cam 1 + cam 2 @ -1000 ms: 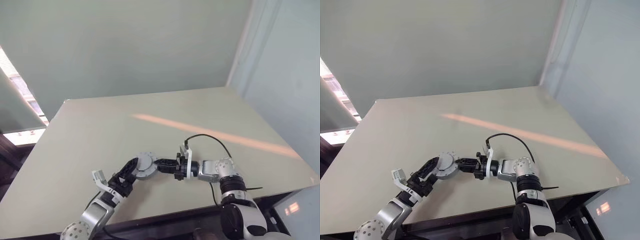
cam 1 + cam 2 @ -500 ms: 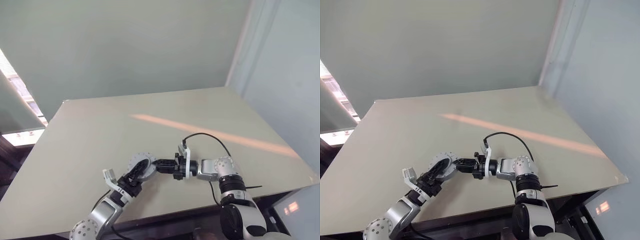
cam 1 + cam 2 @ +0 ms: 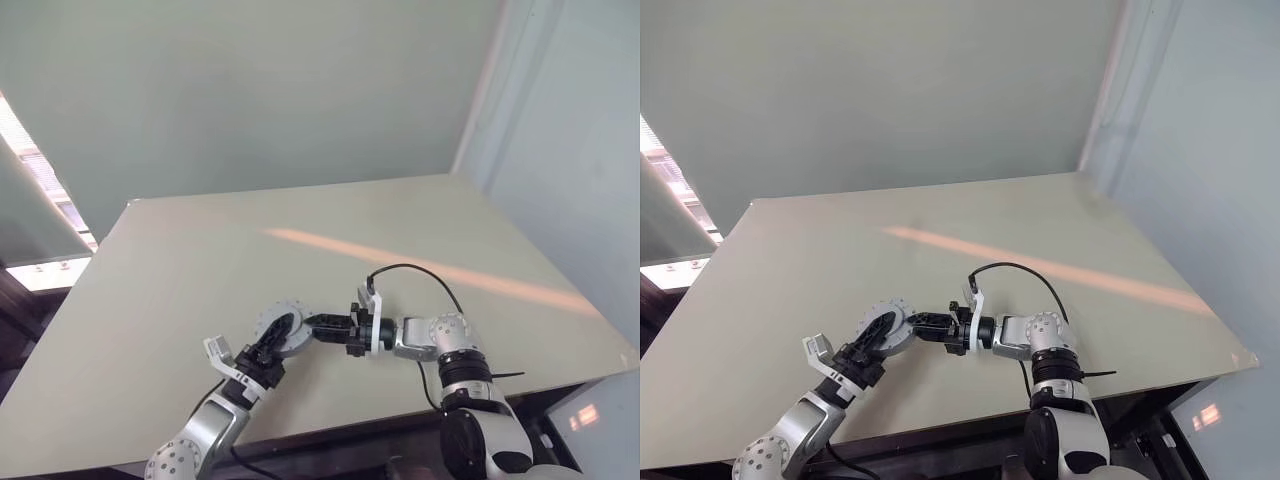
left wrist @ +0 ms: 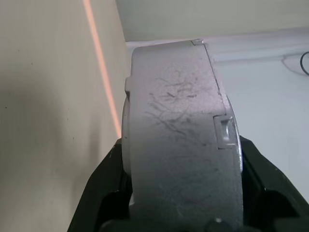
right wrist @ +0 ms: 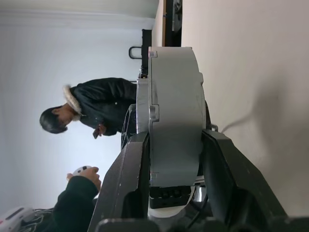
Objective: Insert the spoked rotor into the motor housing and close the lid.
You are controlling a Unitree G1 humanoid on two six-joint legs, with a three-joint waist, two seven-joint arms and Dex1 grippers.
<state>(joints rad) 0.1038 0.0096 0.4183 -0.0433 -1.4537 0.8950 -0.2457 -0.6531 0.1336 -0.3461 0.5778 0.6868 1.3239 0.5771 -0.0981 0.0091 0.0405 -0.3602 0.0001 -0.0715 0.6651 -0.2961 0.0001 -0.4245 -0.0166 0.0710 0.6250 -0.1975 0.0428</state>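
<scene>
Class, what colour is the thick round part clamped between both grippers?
Matte grey round part, faintly scratched; best seen in the left wrist view.

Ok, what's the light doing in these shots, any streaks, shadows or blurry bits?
Left eye view: an orange streak of light slants across the table, with a bright window strip at the left edge. Left wrist view: the same streak runs along the table beside the grey disc, whose scratched face looks soft up close. Right wrist view: a soft shadow lies on the table.

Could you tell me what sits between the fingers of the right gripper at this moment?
A thick grey round motor part, clamped edge-on between the right gripper's fingers, in the right wrist view.
</scene>
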